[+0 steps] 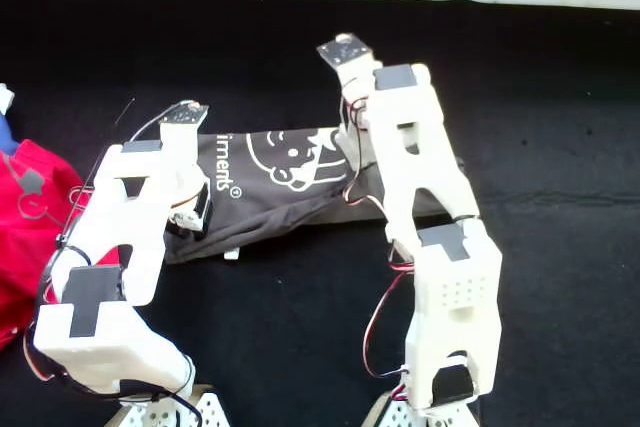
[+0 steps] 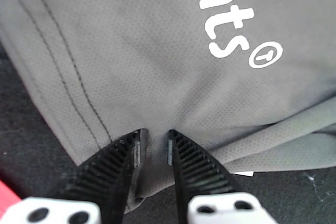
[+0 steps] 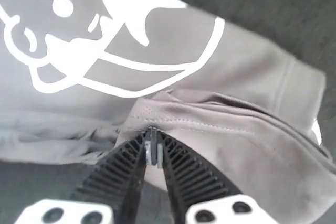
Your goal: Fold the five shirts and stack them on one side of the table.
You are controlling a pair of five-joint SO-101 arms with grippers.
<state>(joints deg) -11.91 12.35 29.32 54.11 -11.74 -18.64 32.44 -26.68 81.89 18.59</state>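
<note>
grey shirt (image 1: pixel 265 197) lies mid-table, long axis 9 to 3 o'clock. right gripper (image 3: pixel 152 148) pinches a fold at its 3 o'clock end; left gripper (image 2: pixel 153 145), jaws narrowly apart, straddles the 9 o'clock hem, perhaps touching.

Your high camera sits above and behind the two arms (image 1: pixel 440 277), looking down and forward across the black table (image 1: pixel 560 247) to its far edge. Each wrist camera rides just behind its own jaws, at the left gripper (image 2: pixel 153 148) and the right gripper (image 3: pixel 152 148), aimed down at close range. All three views share the grey shirt (image 1: pixel 265 197): its lettering at the left wrist, its cartoon print at the right.
</note>
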